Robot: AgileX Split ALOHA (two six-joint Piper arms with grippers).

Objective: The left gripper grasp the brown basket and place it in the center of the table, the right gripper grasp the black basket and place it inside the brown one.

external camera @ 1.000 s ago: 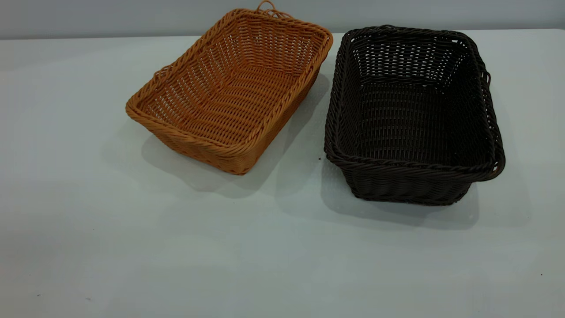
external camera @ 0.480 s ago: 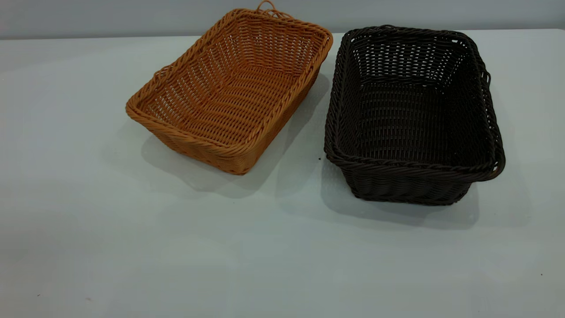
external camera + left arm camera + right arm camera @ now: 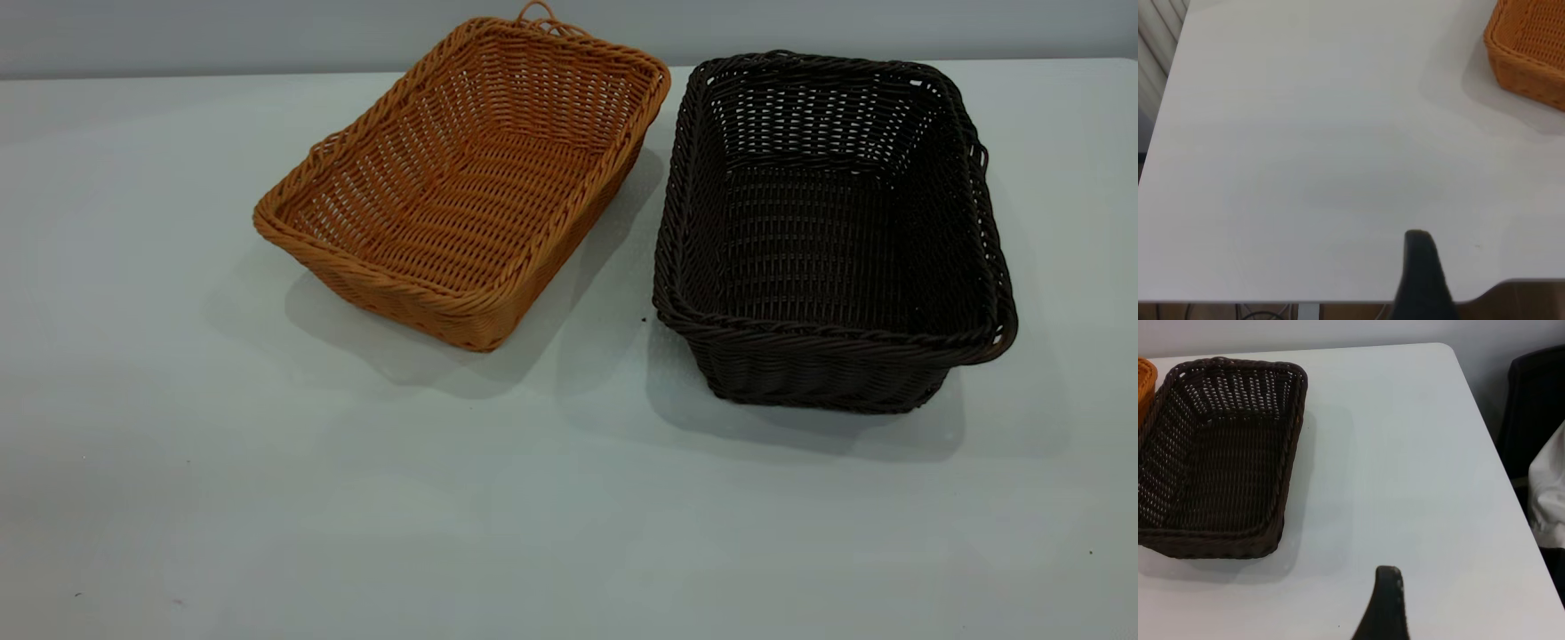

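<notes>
Wicker on both: brown basket (image 3: 467,182) sits left of centre toward the far edge of the table (image 3: 356,498), turned at an angle; black basket (image 3: 831,231) sits just beside it on the right, a narrow gap between them, both upright and empty. Neither is gripped. Left gripper (image 3: 1421,277) hangs above bare table near the table's edge, well apart from the brown basket; only one dark finger shows, so can't tell whether it's spread or closed. Same for right gripper (image 3: 1385,603), one finger in view, hovering over bare table beside the black basket, state unreadable.

Step in hand looks like the left arm's reach. Best bet: pinch the near long braided rim, one finger inside the wall, lift before sliding so the weave doesn't drag. Watch the black basket close by on that side; a swing could knock it. Beyond the table's edge, something dark and a white cloth-like shape (image 3: 1548,487), out of the way.
</notes>
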